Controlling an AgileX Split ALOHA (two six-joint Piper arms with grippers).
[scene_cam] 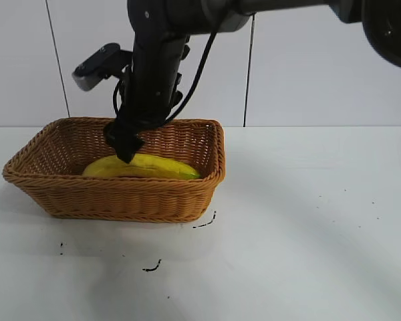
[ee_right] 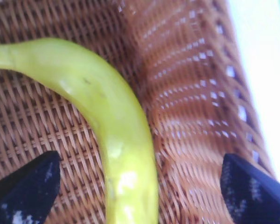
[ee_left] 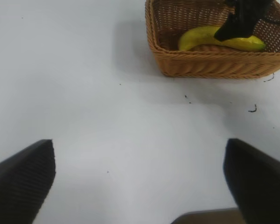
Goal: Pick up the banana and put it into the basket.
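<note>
The banana (scene_cam: pixel 142 166) lies on the floor of the basket (scene_cam: pixel 113 198), which sits on the white counter (scene_cam: pixel 307 221) toward the left side of the scene. From the outside camera only the top of the banana shows, because the near wall of the basket hides its lower part. The right arm reaches down from the top of the scene into the basket, and the right gripper (scene_cam: pixel 125 148) is low inside it, right at the top of the banana. In that view the gripper's dark tip covers part of the banana, so it is hard to see there if they touch. The right wrist camera shows more: the two dark fingers (ee_right: pixel 25 191) are spread wide, one on each side of the banana, and neither one is pinching it. In that picture the banana runs off the edge, so one end is cut off. The other end, thin and greenish, is cut off too. The basket's woven side rises just beside the banana. The left gripper (ee_left: pixel 140 179) does not show in the outside view. Its own camera shows it over bare counter, well apart from the basket, with its fingers (ee_left: pixel 21 179) spread wide and nothing between them. A few small dark marks (scene_cam: pixel 154 266) lie on the counter near the basket.
</note>
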